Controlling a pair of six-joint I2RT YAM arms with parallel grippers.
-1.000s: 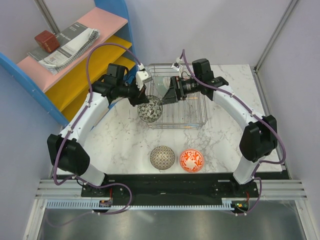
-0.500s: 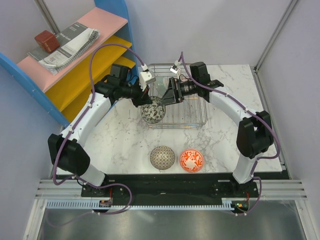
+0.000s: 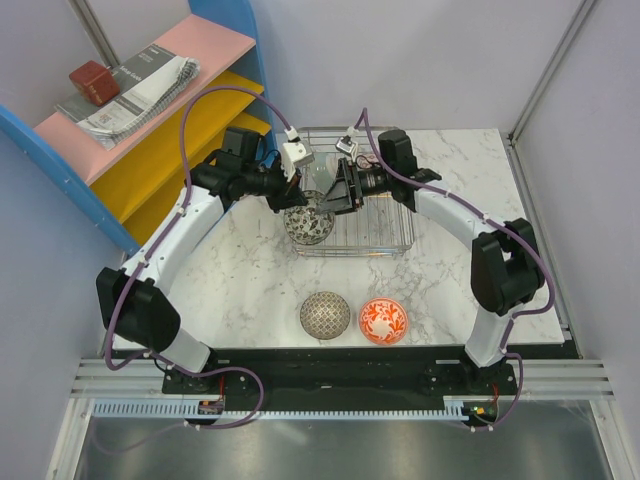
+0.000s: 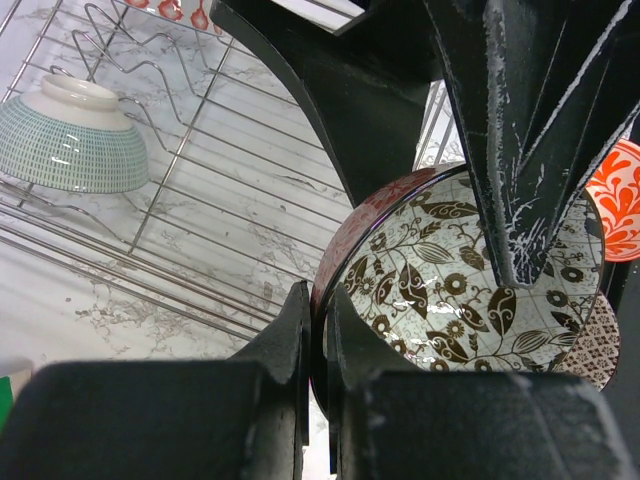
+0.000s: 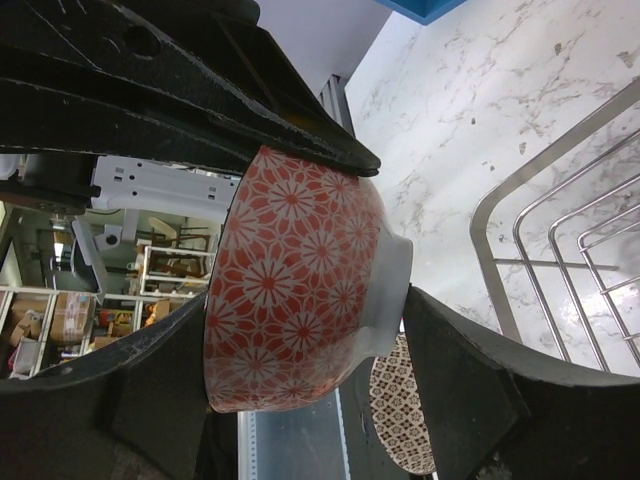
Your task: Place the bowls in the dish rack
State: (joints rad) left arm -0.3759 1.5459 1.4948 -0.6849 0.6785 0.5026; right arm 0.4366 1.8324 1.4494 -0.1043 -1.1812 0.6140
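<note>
Shifted rightward, the dark grey patterned bowl (image 4: 440, 270) hangs over the near-left corner of the dish rack (image 3: 370, 250), toward the far edge of the surface (image 3: 260, 290). My left fingers (image 4: 285, 345) pinch its rim; my right fingers (image 5: 455, 375) straddle it, whether gripping I cannot tell.

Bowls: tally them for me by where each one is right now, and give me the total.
In the dish rack: 2 (pale green bowl, white bowl with red pattern)
Pinched by the left gripper, right gripper around it: 1 (red-backed bowl)
On the table: 2 (beige-grey bowl, red-orange bowl)
Total: 5
</note>
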